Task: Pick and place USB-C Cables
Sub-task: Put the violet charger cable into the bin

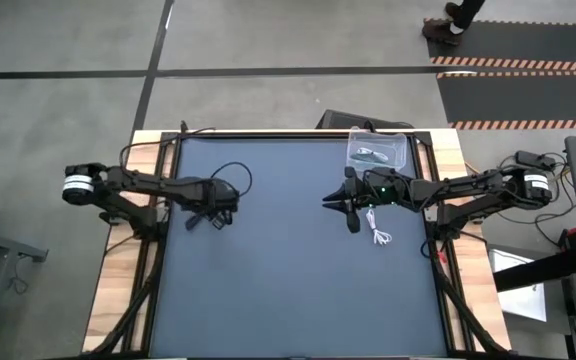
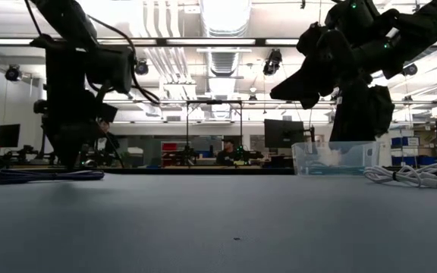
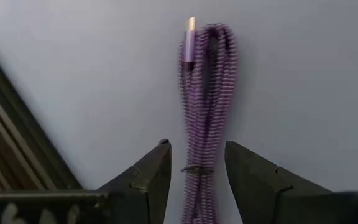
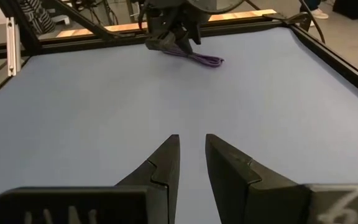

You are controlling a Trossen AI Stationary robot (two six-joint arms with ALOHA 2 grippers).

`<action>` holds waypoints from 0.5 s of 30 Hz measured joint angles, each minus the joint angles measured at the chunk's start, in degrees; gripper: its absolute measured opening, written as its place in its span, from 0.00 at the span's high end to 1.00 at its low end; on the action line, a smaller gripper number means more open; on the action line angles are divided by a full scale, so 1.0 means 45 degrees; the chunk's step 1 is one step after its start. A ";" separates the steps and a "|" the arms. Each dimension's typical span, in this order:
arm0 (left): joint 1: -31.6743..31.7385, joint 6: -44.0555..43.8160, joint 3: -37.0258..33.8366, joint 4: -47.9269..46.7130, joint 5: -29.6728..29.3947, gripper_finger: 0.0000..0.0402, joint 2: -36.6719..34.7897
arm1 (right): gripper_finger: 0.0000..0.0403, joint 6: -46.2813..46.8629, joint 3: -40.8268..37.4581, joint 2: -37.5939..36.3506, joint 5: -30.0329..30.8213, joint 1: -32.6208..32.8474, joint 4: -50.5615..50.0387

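Observation:
A dark purple USB-C cable (image 3: 204,93), folded into a finger-length bundle, lies flat on the blue mat near the table's left side (image 2: 48,176). My left gripper (image 3: 197,165) is open and points down over it. Its fingers stand on either side of the bundle near one end, apart from it. My right gripper (image 4: 191,155) is slightly open, empty, and lifted above the mat (image 1: 346,200) right of centre. A white cable (image 1: 378,233) lies on the mat beside it. A clear bin (image 1: 380,150) at the far right holds another cable.
The clear bin (image 2: 334,158) stands on the mat's far right corner, with the white cable (image 2: 408,176) beside it on the near side. A raised black frame (image 4: 328,43) borders the mat. Bare mat (image 1: 288,290) covers the middle and near part.

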 joint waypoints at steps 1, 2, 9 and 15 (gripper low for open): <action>0.0114 0.0192 0.0000 -0.0019 0.0021 0.67 0.0000 | 0.83 0.0002 0.0000 0.0000 -0.0001 0.0000 -0.0012; 0.0226 0.0362 0.0000 -0.0014 0.0114 0.67 -0.0002 | 0.83 0.0004 0.0000 0.0000 -0.0005 0.0000 -0.0027; 0.0502 0.1084 -0.0049 -0.0012 0.0675 0.67 0.0000 | 0.83 0.0008 0.0000 0.0000 -0.0010 0.0000 -0.0030; 0.0516 0.1096 -0.0451 0.0008 0.0680 0.67 0.0000 | 0.83 0.0020 0.0000 0.0000 -0.0010 0.0000 -0.0035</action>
